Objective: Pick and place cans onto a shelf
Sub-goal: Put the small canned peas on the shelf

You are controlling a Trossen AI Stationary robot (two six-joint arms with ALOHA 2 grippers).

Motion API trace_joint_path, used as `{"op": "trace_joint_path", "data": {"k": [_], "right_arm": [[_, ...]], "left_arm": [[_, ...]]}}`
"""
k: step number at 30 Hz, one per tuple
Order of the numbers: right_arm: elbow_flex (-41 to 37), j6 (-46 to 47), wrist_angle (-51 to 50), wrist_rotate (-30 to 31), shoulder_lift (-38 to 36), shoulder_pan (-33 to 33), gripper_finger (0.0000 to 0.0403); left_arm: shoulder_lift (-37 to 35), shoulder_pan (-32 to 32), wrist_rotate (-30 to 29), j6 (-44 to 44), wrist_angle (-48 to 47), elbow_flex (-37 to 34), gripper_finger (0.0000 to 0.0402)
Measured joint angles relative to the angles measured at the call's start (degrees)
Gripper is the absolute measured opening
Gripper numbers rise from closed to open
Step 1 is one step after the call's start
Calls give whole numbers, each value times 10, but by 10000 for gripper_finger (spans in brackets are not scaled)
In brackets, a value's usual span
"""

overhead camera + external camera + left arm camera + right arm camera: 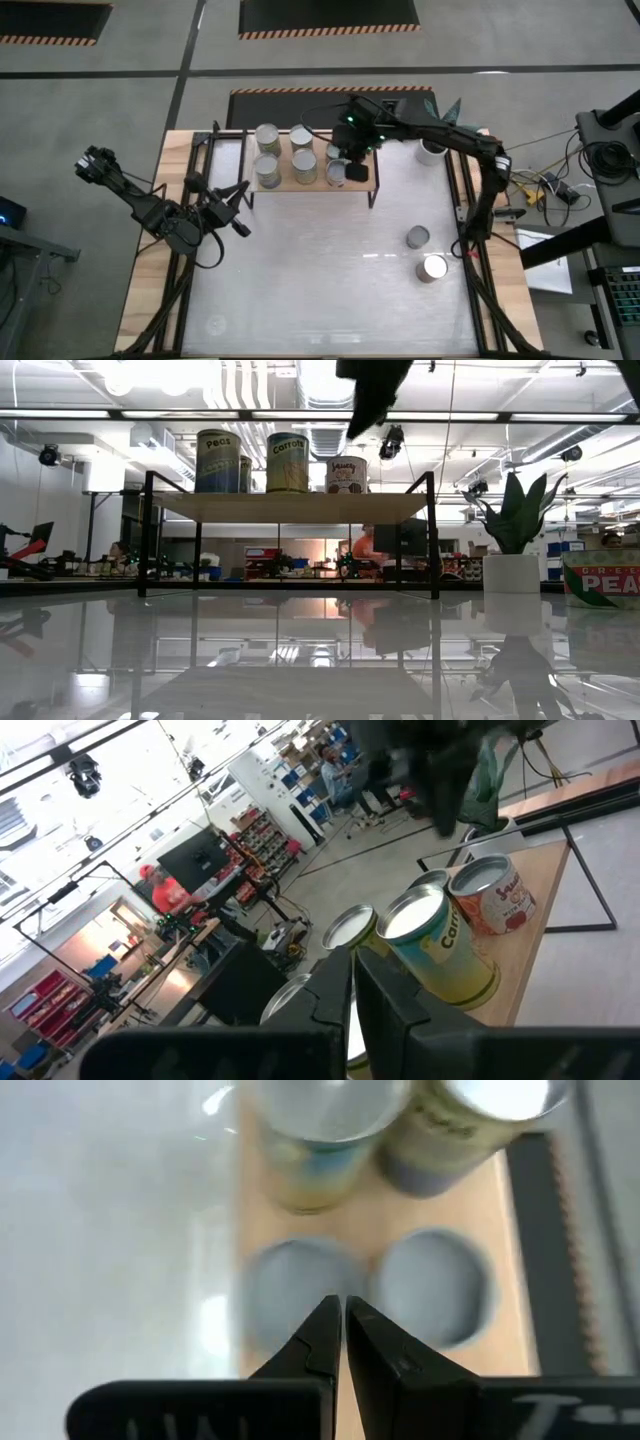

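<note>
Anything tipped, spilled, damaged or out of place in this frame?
Nothing stands out. The cans on the shelf stand upright in two neat rows, and two more cans wait upright on the table. The right gripper hovers over the shelf, fingers shut and empty; the left gripper waits beside it.

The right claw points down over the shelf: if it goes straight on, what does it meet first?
Probably the seam between two cans and standing side by side on the shelf. The right claw, shut, aims between their tops; height above them is unclear.
</note>
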Motion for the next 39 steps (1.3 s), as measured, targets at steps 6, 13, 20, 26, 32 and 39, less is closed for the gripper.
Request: {"op": "trace_joint_path", "data": {"k": [6, 13, 20, 26, 32, 39], "right_arm": [[-7, 129, -99, -43, -43, 70, 11], [-96, 290, -106, -46, -93, 198, 11], [-284, 446, -24, -41, -145, 302, 11], [-467, 594, -11, 33, -211, 336, 11], [-572, 747, 1, 49, -260, 325, 28], [-608, 781, 30, 53, -258, 325, 100]], "left_arm": [[0, 0, 19, 0, 0, 0, 0], [0, 0, 26, -4, 1, 0, 0], [0, 0, 26, -9, 1, 0, 0], [0, 0, 43, -9, 1, 0, 0], [0, 0, 43, -9, 1, 0, 0], [0, 0, 43, -9, 1, 0, 0]]}}
